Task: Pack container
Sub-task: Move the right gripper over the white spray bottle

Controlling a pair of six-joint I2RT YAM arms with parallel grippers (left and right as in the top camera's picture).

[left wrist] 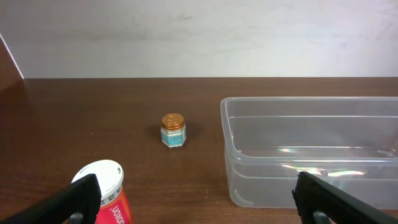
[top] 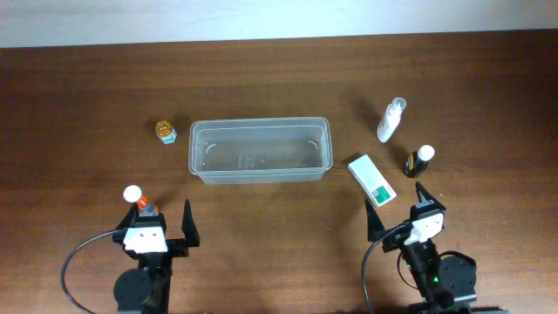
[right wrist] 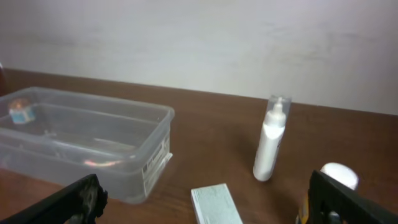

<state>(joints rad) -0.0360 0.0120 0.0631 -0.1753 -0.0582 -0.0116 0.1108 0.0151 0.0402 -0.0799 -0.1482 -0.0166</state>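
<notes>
Your left hand (top: 161, 220) stands wide open and grips nothing. A red bottle (top: 140, 201) with a round white cap stands just at its left finger, at the hand's 10 o'clock; you cannot tell whether they touch. Your right hand (top: 397, 207) is spread just as wide and is also empty.

The container (top: 260, 150), a clear, glossy plastic tub with rounded corners and a rim, sits mid-table, its long side running from 9 to 3 o'clock. The table (top: 70, 87) is dark wood-grain.

From the container, a small jar (top: 166, 132) sits at 9 o'clock. A slim white spray bottle (top: 391, 119) lies at 2 o'clock, a flat white-and-green box (top: 371, 180) at 4 o'clock, and a dark bottle (top: 419, 160) with a white cap beyond the box.

The left wrist view shows the jar's gold lid and blue label. The right wrist view shows the spray bottle upright, a label on the container's end wall, and the jar blurred through the clear plastic.
</notes>
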